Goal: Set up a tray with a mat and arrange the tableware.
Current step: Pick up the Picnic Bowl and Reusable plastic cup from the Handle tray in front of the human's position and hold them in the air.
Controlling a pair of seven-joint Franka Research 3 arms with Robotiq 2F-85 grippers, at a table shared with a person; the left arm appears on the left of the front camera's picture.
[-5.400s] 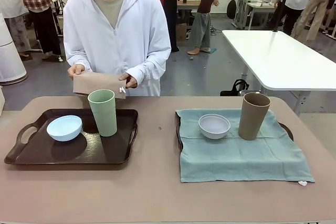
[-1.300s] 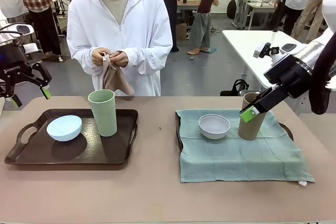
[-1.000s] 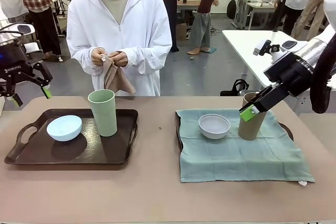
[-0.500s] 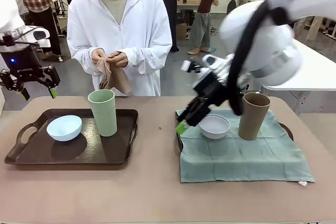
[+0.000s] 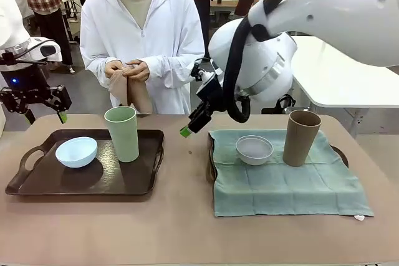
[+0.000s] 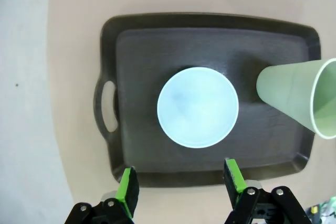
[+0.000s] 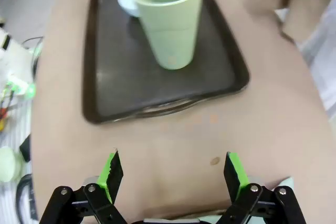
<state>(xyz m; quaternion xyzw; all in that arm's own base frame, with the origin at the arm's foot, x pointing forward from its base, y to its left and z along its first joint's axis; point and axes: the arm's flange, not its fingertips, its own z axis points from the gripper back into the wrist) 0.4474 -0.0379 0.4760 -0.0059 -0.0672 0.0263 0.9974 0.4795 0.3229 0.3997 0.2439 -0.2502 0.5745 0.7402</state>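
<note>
Moved leftward since the previous frame, the right gripper [image 7: 171, 177] is hanging, fingers apart, just left of the mat [image 5: 293, 185]. Left gripper [image 6: 180, 179] is hovering, fingers spread, over a glossy dark tray [image 5: 37, 185] carrying a matte pale blue bowl [image 5: 76, 152] and tapered light green cup [image 5: 122, 133]. Wrinkled and teal, the mat is hiding most of the second tray [image 5: 210, 157], bearing the greyish-white bowl [image 5: 254, 149] and brown cup [image 5: 301, 137].

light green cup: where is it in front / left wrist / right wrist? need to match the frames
Front view: the light green cup stands upright in picture left, on the right half of the dark tray.
Left wrist view: the light green cup is at the right edge, right of the pale blue bowl.
Right wrist view: the light green cup is at top centre, on the dark tray.
Shared landmark: the dark tray, with the pale blue bowl beside the cup.
</note>
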